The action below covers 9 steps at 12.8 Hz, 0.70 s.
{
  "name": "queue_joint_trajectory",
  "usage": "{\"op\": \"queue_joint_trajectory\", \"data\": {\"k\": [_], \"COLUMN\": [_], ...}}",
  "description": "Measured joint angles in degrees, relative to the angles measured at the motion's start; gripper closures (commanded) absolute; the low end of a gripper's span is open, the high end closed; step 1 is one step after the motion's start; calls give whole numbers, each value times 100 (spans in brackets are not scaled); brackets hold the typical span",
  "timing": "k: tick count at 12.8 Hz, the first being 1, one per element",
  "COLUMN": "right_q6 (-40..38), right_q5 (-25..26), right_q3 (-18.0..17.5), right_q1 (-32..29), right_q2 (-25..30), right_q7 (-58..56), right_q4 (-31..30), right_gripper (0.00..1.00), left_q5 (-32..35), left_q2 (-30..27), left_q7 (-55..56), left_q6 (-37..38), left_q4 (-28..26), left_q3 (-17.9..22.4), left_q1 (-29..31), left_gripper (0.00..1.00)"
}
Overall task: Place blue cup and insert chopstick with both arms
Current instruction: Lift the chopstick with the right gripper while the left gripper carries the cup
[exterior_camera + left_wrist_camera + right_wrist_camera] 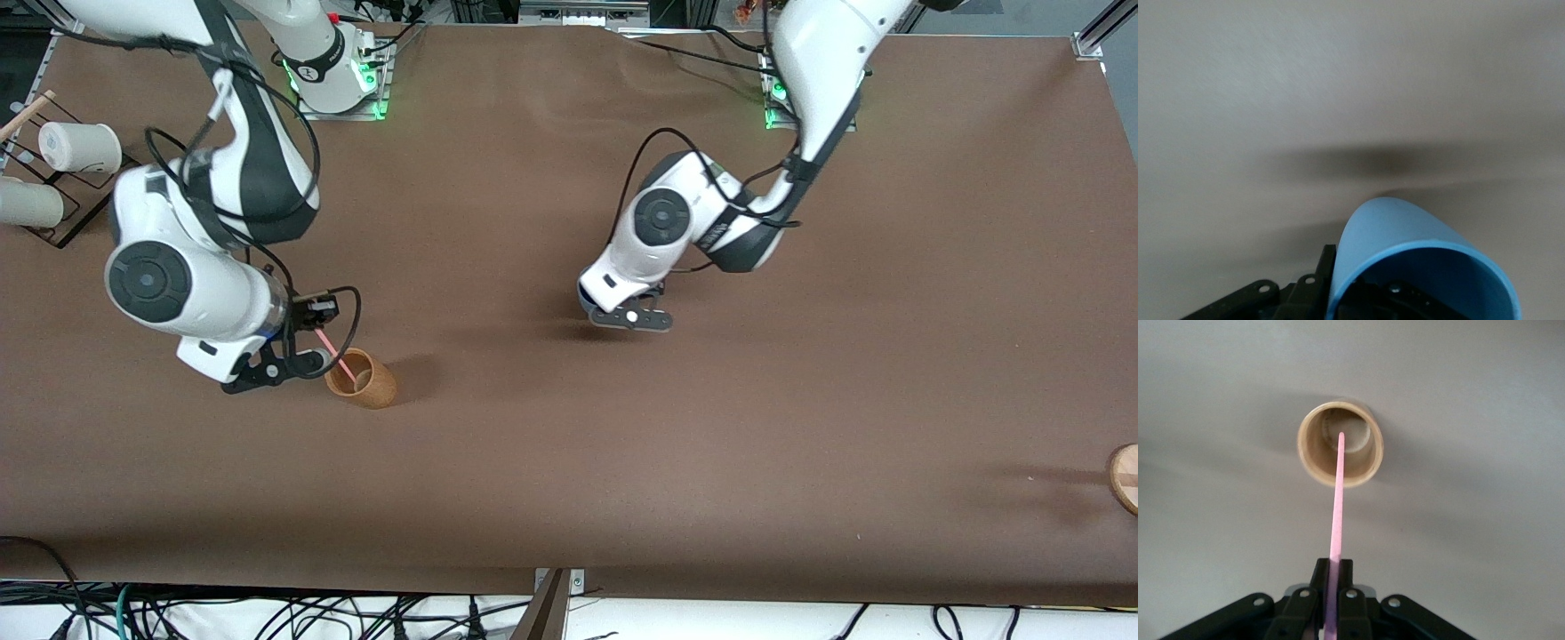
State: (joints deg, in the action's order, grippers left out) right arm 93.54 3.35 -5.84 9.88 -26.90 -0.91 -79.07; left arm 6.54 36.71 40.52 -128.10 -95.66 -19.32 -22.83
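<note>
Blue cup point(1405, 233) is clamped in the left gripper point(633, 317) above the table point(711, 444) middle. Right gripper point(307, 342) pinches the chopstick point(1337, 513), tip above the tan cup point(363, 380) at its 4 o'clock.

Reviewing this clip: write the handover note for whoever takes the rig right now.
Right gripper: jaws shut on the chopstick, whose tip sits over the tan cup at the right arm's end of the table.
Left gripper: carries the blue cup in the air over the table's middle.
Done: both things picked up.
Left: set the blue cup down; the chopstick belongs in it, yet now points at the tan cup.
</note>
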Motion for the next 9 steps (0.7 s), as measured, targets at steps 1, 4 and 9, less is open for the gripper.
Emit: {"op": "queue_joint_trajectory", "data": {"k": [1,4,9], "right_q6": [-335,-1036,-1139], "right_q5": [-1,-5,-14], "right_q3": [-48,-265,-973], "right_q1": [-1,-1,113], "right_q2": [35,108,37], "right_q7": [0,139,1554], "right_q4": [237,747,861], "right_gripper": [100,100,100], "left_q5": [161,240,240], "left_q2": [105,155,-780], "left_q7": [198,275,228], "left_q6": [-3,15,1568], "left_q4": [44,182,437], "left_q3": [2,34,-28], "left_q1": [-62,9,61], "left_gripper": [0,0,0]}}
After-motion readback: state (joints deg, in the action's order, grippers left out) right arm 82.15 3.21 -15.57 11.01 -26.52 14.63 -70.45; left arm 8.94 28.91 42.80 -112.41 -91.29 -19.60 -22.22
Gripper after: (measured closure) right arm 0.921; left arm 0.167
